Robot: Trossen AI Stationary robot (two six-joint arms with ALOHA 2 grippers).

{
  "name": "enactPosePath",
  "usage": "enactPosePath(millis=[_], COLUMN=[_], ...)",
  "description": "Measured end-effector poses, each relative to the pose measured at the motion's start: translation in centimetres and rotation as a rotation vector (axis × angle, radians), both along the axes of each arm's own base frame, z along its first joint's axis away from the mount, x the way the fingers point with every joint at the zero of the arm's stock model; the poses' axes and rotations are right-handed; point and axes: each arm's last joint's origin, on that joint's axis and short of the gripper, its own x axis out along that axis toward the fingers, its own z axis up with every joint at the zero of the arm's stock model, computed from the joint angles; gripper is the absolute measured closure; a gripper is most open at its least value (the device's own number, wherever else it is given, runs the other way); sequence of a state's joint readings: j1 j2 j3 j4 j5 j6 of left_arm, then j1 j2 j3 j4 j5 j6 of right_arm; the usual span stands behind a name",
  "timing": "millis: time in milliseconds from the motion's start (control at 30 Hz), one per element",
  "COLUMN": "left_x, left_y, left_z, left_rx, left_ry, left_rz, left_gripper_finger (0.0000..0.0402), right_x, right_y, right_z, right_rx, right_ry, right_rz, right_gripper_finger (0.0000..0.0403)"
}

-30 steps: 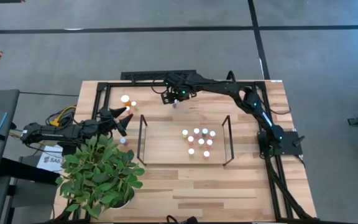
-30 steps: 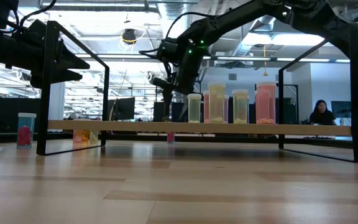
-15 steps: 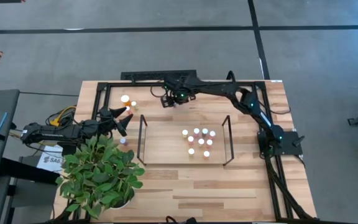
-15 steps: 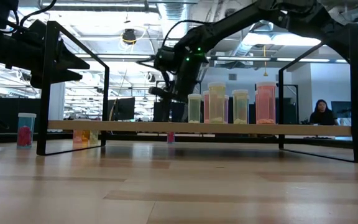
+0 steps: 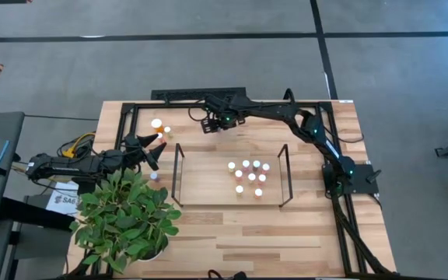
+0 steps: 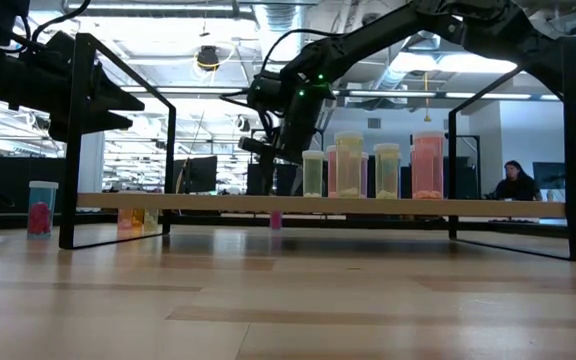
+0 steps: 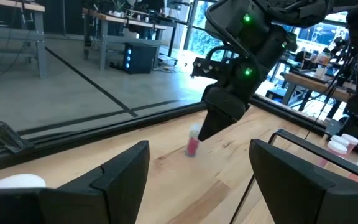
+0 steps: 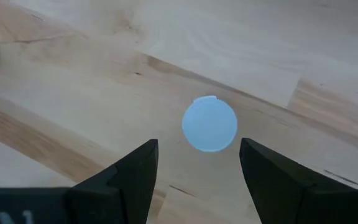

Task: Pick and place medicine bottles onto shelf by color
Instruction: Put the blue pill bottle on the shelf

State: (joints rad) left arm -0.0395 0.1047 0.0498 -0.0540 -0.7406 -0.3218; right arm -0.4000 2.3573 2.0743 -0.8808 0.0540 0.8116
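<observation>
Left gripper (image 5: 155, 149) waits at the table's (image 5: 302, 241) left edge, fingers apart — empty. Right gripper (image 8: 197, 165) hangs behind the shelf (image 5: 208, 183), fingers spread over a pink bottle (image 7: 193, 144) standing on the table — not touching it.

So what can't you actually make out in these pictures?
- Pink bottle: in the high view the right hand covers it; in the right wrist view only its cap shows, the body hidden below.
- Shelf bottles: from above only caps show; in the low view they overlap, so no count.
- Bottles by the left hand: in the low view the shelf hides some of their tops.
- Person: far off, blurred.
</observation>
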Motion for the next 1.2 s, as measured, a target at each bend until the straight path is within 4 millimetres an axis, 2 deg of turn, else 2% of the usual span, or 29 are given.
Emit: enactPosePath(millis=[133,600,767,867,1100,1200], left_x=[0.00,0.00,0.00,0.00,0.00,0.00], left_y=[0.00,0.00,0.00,0.00,0.00,0.00], left_z=[0.00,0.01,0.01,0.00,0.01,0.01], left_rx=[0.000,0.000,0.000,0.000,0.000,0.000], left_ry=[0.000,0.000,0.000,0.000,0.000,0.000], left_rz=[0.000,0.000,0.000,0.000,0.000,0.000], left_gripper_finger=[0.0137,0.0137,0.0137,0.0137,0.0137,0.0137], right_x=[0.01,-0.08,-0.09,0.02,0.19,0.24], right_y=[-0.03,-0.49,-0.51,-0.31,0.05,-0.04], right_z=[0.01,0.08,0.09,0.10,0.12,0.16], right_rx=[0.005,0.000,-0.002,-0.009,-0.028,-0.031], right_ry=[-0.005,-0.044,-0.046,-0.047,-0.039,-0.048], right_rz=[-0.015,-0.277,-0.290,-0.288,-0.263,-0.264], right_gripper_finger=[0.0154,0.0154,0.0157,0.0177,0.0256,0.0275])
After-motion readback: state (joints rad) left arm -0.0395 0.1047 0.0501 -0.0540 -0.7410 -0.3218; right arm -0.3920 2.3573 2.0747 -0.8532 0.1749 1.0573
